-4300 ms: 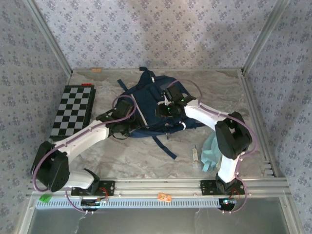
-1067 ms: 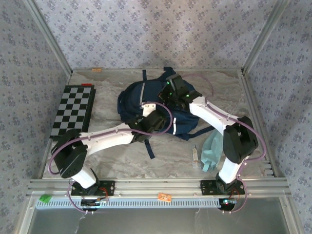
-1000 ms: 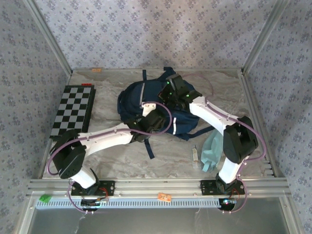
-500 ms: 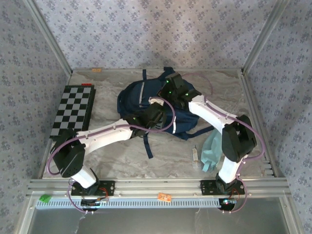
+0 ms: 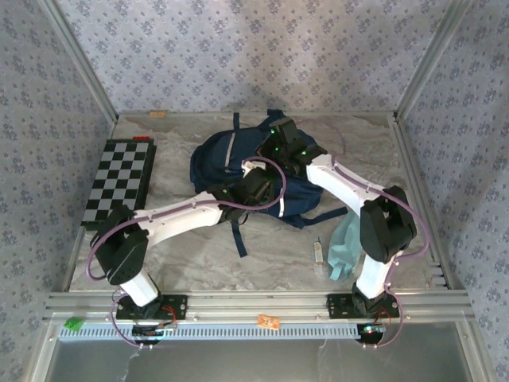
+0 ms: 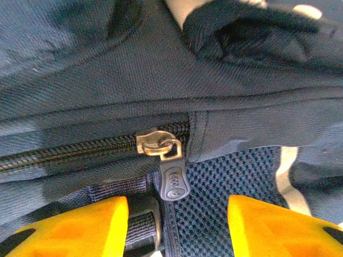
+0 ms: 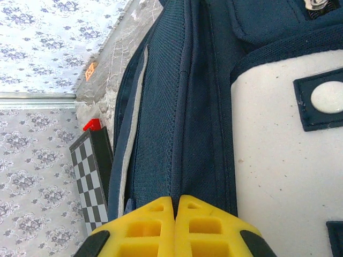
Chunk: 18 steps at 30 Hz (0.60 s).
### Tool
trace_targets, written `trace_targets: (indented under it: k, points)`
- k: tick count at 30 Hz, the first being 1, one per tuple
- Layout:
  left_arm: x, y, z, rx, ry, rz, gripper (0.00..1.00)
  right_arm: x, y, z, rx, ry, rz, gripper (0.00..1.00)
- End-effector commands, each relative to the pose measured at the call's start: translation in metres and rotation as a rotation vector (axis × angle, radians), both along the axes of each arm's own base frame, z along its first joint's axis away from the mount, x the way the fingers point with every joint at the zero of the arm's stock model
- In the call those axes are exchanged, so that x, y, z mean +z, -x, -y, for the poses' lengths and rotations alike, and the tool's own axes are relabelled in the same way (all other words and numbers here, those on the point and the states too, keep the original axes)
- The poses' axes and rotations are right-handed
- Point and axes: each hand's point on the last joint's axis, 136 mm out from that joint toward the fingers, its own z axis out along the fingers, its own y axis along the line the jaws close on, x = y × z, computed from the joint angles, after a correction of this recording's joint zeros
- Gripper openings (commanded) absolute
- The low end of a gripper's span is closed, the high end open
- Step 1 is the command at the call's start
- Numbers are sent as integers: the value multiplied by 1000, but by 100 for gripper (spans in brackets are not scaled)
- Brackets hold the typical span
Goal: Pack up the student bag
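Now, nearest, off the near right corner of the student bag (image 5: pixel 219 159): a teal pouch (image 5: pixel 343 247) on the tabletop (image 5: pixel 199 263), not packed, well apart from either end effector. Left of the bag, a chessboard (image 5: pixel 119 183), also lying outside. Between them, slumped mid-tabletop, the bag itself, zip teeth shut up to the slider (image 6: pixel 158 145).

At the near side of the bag, the left end effector (image 6: pixel 174 225): open, yellow fingers (image 6: pixel 69 227) spread either side of the zipper pull (image 6: pixel 172 184), not touching it, with mesh and a strap just beneath. At the far side of the bag, the right end effector (image 7: pixel 177 206): closed, tips pressed together against a seam. Impossible to tell whether any cloth is pinched there.

Judged step: taking hold of the pull to open the bag. Could close short of the small tab and catch mesh or strap instead. Could also drag the whole limp bag along rather than move the slider, for want of a firm hold on the far side. Worth watching too: cloth bunching under the slider and jamming the zip.
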Motion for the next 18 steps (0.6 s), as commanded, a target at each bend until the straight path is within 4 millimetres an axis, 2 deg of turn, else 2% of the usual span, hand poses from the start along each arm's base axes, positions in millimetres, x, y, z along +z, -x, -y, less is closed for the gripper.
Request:
trace_targets:
  k: [1, 6, 11, 18]
  points:
    - [18, -14, 10, 15, 27, 74, 51, 64, -16, -15, 6, -128, 155, 0]
    - [37, -32, 11, 23, 22, 147, 48, 55, -13, -18, 14, -130, 140, 0]
    - [39, -42, 8, 56, 16, 161, 40, 46, -10, -22, 26, -131, 123, 0]
    - [38, -44, -5, 87, 15, 153, 26, 47, -7, -17, 31, -116, 125, 0]
